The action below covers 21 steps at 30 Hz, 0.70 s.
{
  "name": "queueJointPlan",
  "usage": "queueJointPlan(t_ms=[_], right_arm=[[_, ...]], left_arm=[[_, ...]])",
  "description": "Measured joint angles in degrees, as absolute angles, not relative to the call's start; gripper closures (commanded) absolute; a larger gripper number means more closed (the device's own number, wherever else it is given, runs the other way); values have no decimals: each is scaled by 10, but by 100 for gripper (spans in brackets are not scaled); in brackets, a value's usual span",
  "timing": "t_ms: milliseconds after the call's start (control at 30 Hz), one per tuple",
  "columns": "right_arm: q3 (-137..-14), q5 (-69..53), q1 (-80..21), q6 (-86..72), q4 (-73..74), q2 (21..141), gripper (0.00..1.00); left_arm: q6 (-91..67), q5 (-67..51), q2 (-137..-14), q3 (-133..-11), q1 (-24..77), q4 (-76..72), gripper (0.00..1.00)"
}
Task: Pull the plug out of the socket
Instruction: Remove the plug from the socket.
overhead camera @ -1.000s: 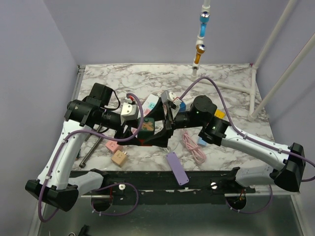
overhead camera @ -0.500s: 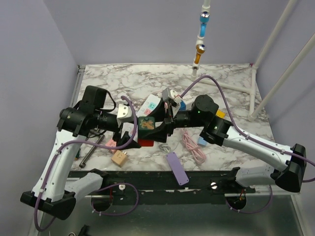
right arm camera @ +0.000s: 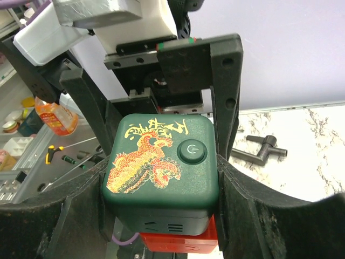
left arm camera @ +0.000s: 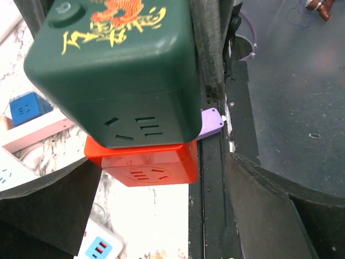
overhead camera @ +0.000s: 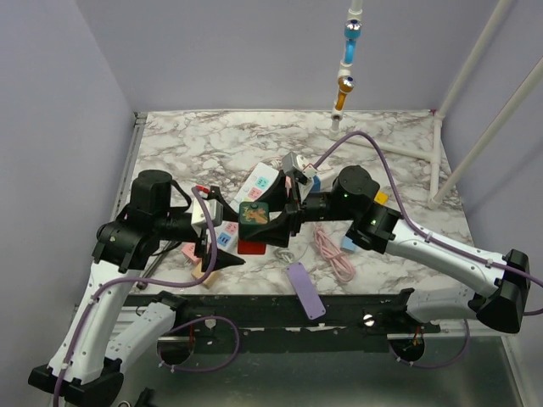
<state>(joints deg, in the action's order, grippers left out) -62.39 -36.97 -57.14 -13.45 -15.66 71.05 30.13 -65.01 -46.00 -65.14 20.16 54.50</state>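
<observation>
Marble table fills the overhead view, both arms reaching in toward its middle. Open marble runs from beyond the grippers to the back wall, while on their near side the black front rail lies close to the work. The right gripper is clamped on the green socket cube, held over the marble. The red plug sits flush against the cube's underside, the two touching along the whole seam. The left gripper faces the pair from the opposite side, jaws spread wide and grasping nothing. The left wrist camera shows the lower faces: slot openings in both blocks, the red plug ahead of the parted fingers and touching neither, and one right finger pressed flat on the cube's side. The right wrist camera shows the cube's top, with a gold dragon and a round power button. It also shows both right fingers tight on the cube's flanks and the released left jaws standing just behind it. A white power strip lies on the far side of the grippers. A pink cable is coiled under the right wrist. A purple bar rests at the front edge, overlapping the rail. A black T-handled tool lies on the marble beside the left arm.
</observation>
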Motion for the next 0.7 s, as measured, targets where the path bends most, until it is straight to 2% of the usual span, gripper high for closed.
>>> queueJointPlan(t_ms=[633,700], right_arm=[[-617,-373,-575,-172,-248,720,99],[-614,-371,-579,-171,-261,720,99]], left_arm=[[135,-678,-471,-588,202,360,1],[114,-684,-471,-582,202,343,5]])
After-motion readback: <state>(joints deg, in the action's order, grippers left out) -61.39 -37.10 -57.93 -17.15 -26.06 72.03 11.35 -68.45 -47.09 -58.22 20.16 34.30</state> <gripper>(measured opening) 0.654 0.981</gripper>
